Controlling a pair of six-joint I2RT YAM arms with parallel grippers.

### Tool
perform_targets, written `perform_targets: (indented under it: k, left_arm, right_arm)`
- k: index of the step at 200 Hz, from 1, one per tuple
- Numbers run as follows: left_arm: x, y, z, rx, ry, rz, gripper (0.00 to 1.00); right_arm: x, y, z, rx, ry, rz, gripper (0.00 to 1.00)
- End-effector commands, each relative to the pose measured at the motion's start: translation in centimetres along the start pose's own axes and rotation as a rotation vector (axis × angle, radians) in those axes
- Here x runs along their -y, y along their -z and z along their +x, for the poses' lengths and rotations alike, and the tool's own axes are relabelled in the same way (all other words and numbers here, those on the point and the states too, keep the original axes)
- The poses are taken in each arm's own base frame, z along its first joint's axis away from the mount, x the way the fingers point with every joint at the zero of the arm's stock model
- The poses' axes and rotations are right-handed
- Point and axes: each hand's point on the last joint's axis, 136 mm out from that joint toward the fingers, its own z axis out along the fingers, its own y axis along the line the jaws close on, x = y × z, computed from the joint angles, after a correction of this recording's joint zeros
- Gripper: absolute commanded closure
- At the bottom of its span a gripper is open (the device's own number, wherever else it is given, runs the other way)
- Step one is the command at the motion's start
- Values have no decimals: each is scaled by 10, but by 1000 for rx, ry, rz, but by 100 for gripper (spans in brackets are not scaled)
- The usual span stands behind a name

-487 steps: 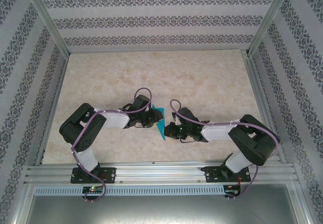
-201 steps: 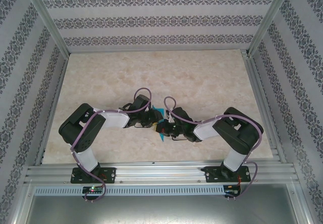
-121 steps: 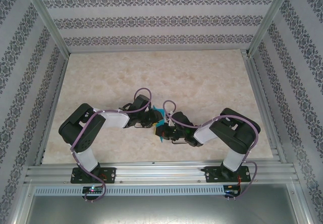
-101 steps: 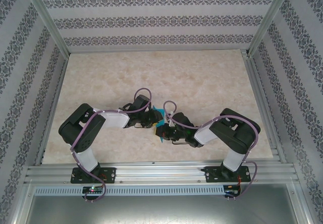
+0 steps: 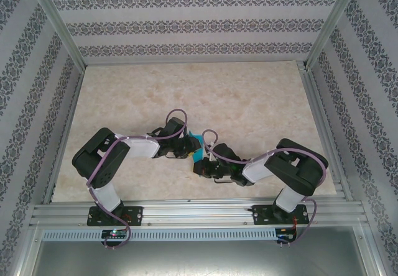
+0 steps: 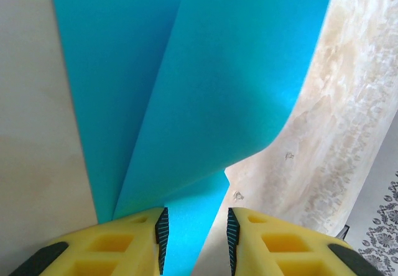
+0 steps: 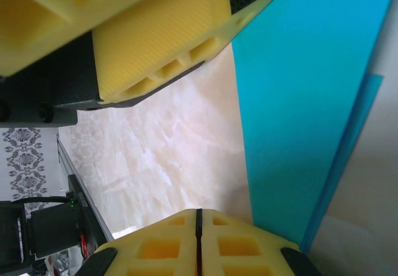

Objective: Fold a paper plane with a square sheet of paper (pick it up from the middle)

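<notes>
From above, the sheet of paper (image 5: 197,147) lies on the marbled table (image 5: 249,96) near its front edge, between the two arms. It is a small teal-blue patch, partly covered by the left gripper (image 5: 188,148) on its left and the right gripper (image 5: 200,166) just in front of it. The enclosure walls carry bands of dark ornament, and no lettering on them can be read. In the left wrist view, the sheet (image 6: 236,89) is plain, smooth teal-blue in two layers. The upper layer rises in a soft curve off the lower and meets it along a straight crease. The left gripper (image 6: 196,239) stands part open astride the near end of the paper, with a sliver of table between the paper and the right-hand pad. In the right wrist view, the right gripper (image 7: 198,239) has its yellow fingers pressed together with nothing between them. The sheet (image 7: 298,102) runs just beside them, with a thin second layer showing along its far edge.
</notes>
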Motion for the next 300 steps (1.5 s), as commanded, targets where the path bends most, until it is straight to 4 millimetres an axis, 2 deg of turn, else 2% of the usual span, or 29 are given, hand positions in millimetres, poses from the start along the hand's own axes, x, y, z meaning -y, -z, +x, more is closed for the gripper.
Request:
perform_targets:
  k: [1, 52, 78, 111, 147, 168, 180, 203, 228, 239, 246, 250, 277, 300]
  left_arm:
    - [-36, -2, 3, 12, 38, -134, 65]
    - [-36, -1, 3, 14, 39, -133, 65]
    - [-36, -1, 3, 16, 39, -134, 65]
    - [-35, -1, 3, 13, 39, -133, 65]
    - [-36, -2, 3, 11, 36, -140, 65]
    - [-35, -3, 3, 5, 35, -134, 65]
    - [-35, -3, 3, 5, 32, -135, 65]
    - [-35, -1, 4, 6, 32, -138, 65]
    - [-35, 0, 4, 5, 31, -137, 65]
    - [-34, 1, 4, 7, 29, -134, 65]
    - [-34, 1, 4, 8, 27, -134, 65]
    - [-33, 1, 4, 8, 28, -133, 65]
    - [-34, 1, 5, 5, 27, -133, 65]
    - [-33, 0, 5, 3, 28, -131, 65]
  right_arm:
    - [43, 7, 47, -140, -41, 131, 92]
    - [70, 9, 56, -136, -72, 204, 93]
    - [58, 6, 64, -177, -16, 166, 93]
    - [39, 11, 56, -131, 30, 118, 93]
    - [42, 18, 56, -123, 47, 148, 93]
    - [63, 18, 60, -152, 27, 241, 93]
    - [66, 17, 64, -167, 10, 239, 94]
    - [46, 18, 56, -124, 10, 156, 94]
    - [7, 26, 29, -27, 56, 69, 93]
    - [-3, 30, 19, 1, 68, 56, 93]
    - [-2, 34, 14, 21, 66, 65, 93]
    - [-14, 34, 4, 48, 74, 47, 93]
    - [-17, 39, -20, 113, 41, 50, 92]
    - [-23, 32, -26, 91, 36, 41, 91]
